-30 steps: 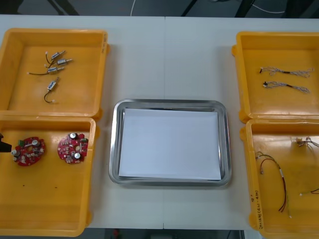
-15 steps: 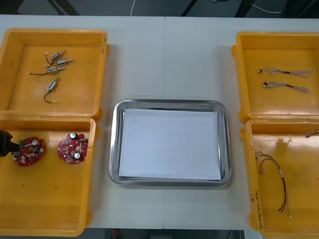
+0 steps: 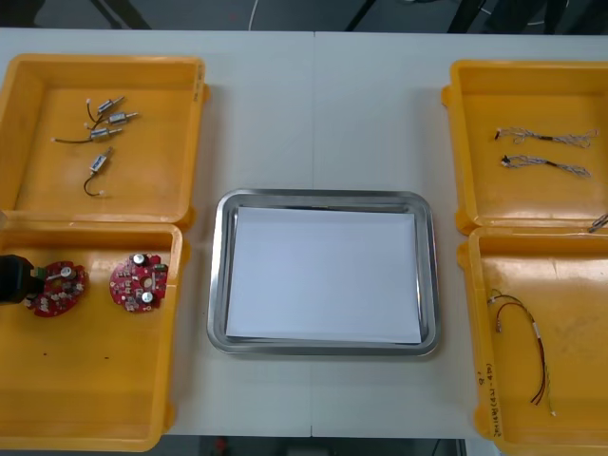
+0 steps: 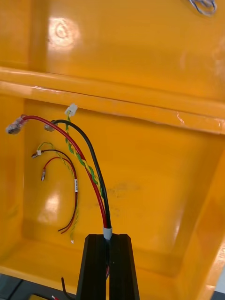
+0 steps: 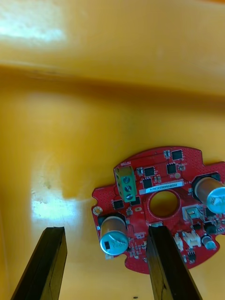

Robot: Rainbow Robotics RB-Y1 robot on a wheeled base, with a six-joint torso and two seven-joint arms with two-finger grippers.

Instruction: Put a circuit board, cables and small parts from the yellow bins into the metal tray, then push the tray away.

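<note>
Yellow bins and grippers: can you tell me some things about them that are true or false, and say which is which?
1. Both circuit boards lie in the metal tray. False: they lie in the near left yellow bin.
2. The right gripper is shut on a cable. True.
3. The left gripper is shut on a cable too. False: it is open, over one of the circuit boards.
4. The far left yellow bin holds small metal parts. True.
</note>
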